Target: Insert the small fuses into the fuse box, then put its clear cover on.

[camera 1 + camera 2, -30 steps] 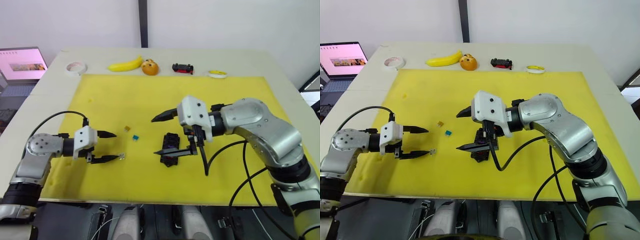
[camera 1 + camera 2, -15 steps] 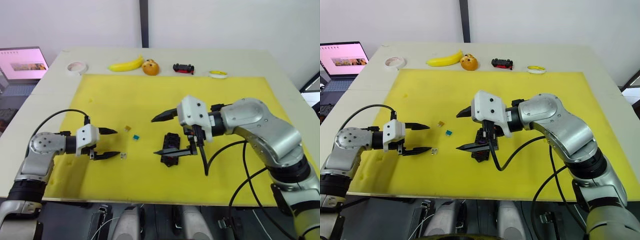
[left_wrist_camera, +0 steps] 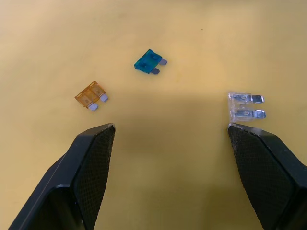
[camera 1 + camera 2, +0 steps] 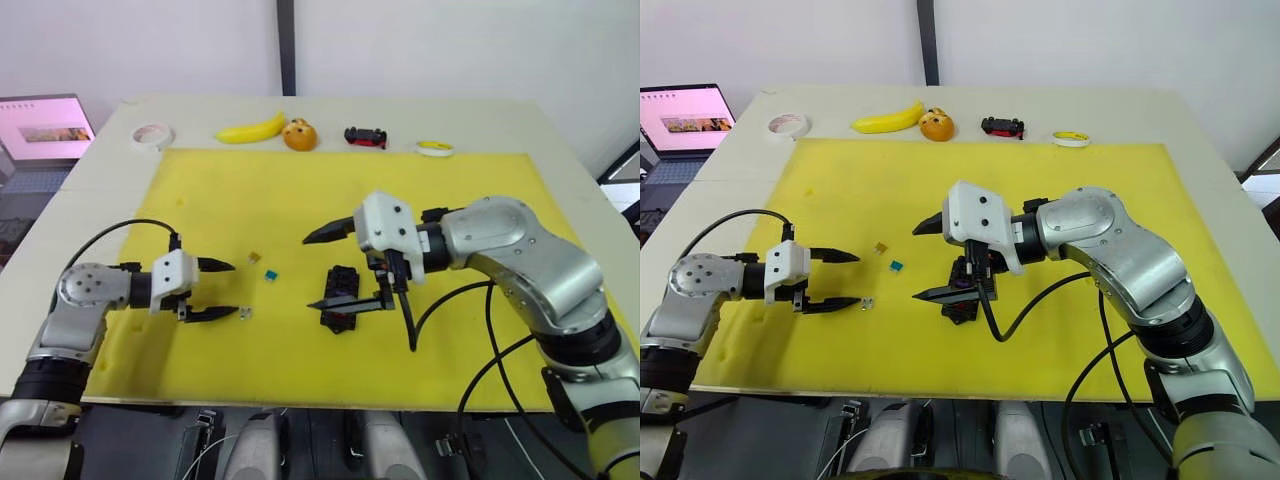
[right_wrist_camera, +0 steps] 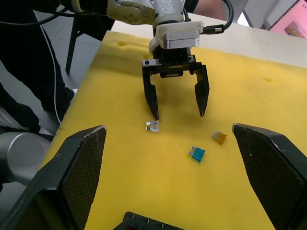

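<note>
The left gripper [image 4: 222, 290] hangs low over the yellow mat [image 4: 300, 190], jaws wide apart, one tip just beside the clear fuse [image 3: 245, 106]. The orange fuse [image 3: 91, 95] and teal fuse [image 3: 150, 62] lie beyond. The right gripper [image 4: 325, 270], jaws spread, hovers by the fuse box [image 4: 343, 297]. Fuse pickup seems underway; next calls for centring on one fuse and closing.

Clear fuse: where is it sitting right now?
The clear fuse lies on the yellow mat, just off one fingertip of the open left gripper, apart from the teal fuse and orange fuse.
</note>
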